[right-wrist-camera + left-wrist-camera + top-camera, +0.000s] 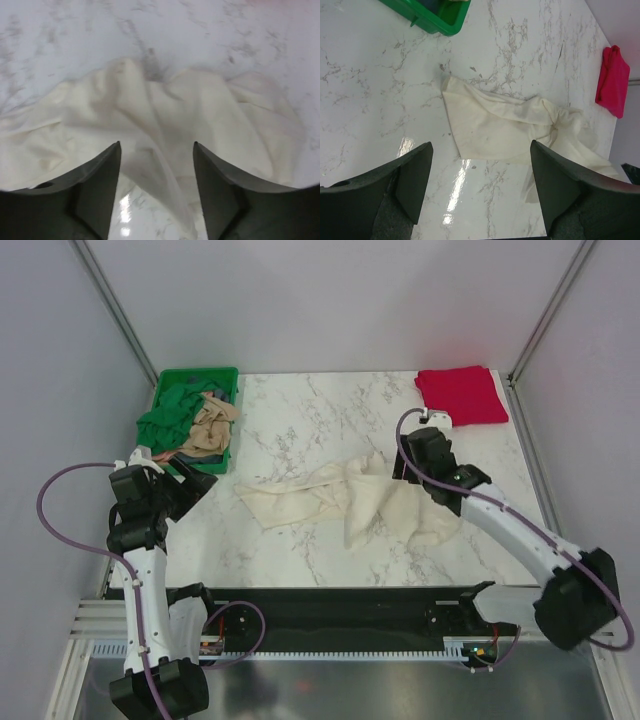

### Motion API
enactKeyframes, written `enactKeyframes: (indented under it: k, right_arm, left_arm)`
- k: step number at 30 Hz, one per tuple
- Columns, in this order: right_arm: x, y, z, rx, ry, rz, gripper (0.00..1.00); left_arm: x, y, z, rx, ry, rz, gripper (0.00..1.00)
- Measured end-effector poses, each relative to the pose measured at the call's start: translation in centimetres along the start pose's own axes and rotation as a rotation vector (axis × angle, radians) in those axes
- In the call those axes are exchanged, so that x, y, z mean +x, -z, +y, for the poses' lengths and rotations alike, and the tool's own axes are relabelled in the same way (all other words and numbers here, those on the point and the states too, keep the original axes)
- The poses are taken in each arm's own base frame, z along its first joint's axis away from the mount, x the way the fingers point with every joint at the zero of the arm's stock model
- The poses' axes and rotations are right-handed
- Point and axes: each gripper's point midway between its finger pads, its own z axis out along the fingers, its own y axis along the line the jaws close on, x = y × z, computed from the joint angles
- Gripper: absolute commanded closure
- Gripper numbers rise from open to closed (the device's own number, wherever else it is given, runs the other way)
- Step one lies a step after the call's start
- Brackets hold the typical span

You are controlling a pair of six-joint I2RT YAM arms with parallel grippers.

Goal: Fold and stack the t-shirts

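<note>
The cream shirt (345, 498) lies crumpled and twisted on the worktop (300, 410). The left gripper (481, 145) and right gripper (156, 145) are held spread and empty, the right one above the cloth. If bunched layers are pinched together, the twist could be dragged, not flattened.

I see the cream-white t-shirt (345, 500) lying crumpled and unfolded across the middle of the desk (320, 415), bunched into ridges near its centre. The red t-shirt (461, 394) sits folded flat in the upper right of the top view, well apart from it. At upper left, the dark green t-shirt (165, 423) and the tan t-shirt (207, 427) lie heaped together in the crate (195, 371).
</note>
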Motion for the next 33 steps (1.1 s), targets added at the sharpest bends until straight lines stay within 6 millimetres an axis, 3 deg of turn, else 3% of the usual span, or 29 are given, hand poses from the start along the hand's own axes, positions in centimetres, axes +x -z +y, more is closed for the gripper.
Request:
enactKeyframes:
  k: [2, 4, 5, 7, 9, 11, 15, 17, 19, 25, 33]
  right_arm:
    - [1.1, -3.3, -4.3, 0.137, -0.013, 0.060, 0.21]
    - [4.3, -6.3, -7.3, 0.231, -0.003, 0.178, 0.21]
    - [6.1, -7.0, -8.4, 0.259, 0.004, 0.236, 0.21]
    - [9.1, -6.6, -9.4, 0.270, 0.016, 0.325, 0.20]
    - [9.2, -5.3, -8.3, 0.230, 0.033, 0.321, 0.20]
    - [7.6, -3.8, -5.6, 0.154, 0.055, 0.259, 0.20]
    - [5.1, 0.3, 2.6, -0.084, 0.097, 0.137, 0.19]
    - [5.7, 1.3, 4.6, -0.149, 0.101, 0.137, 0.20]
    - [7.4, 1.3, 5.6, -0.176, 0.106, 0.169, 0.21]
    - [15.7, 0.6, 5.8, -0.151, 0.199, 0.355, 0.21]
    - [18.9, 0.6, 7.5, -0.173, 0.254, 0.414, 0.21]
  left_arm:
    - [0.0, 0.0, 0.0, 0.000, 0.000, 0.001, 0.14]
    - [0.1, 0.0, -0.1, 0.002, -0.002, 0.002, 0.14]
    - [0.1, 0.0, -0.1, 0.004, -0.004, 0.004, 0.14]
    - [0.3, 0.0, -0.4, 0.011, -0.011, 0.009, 0.14]
    - [0.5, 0.0, -0.6, 0.019, -0.018, 0.014, 0.14]
    - [0.6, 0.0, -0.7, 0.022, -0.022, 0.016, 0.15]
    - [0.5, 0.0, -0.6, 0.018, -0.024, 0.014, 0.15]
    - [0.6, 0.0, -0.6, 0.016, -0.023, 0.015, 0.15]
    - [0.5, 0.0, -0.6, 0.013, -0.023, 0.015, 0.15]
    - [0.5, -0.1, -0.4, 0.005, -0.023, 0.011, 0.15]
    - [0.5, -0.1, -0.5, 0.005, -0.025, 0.013, 0.15]
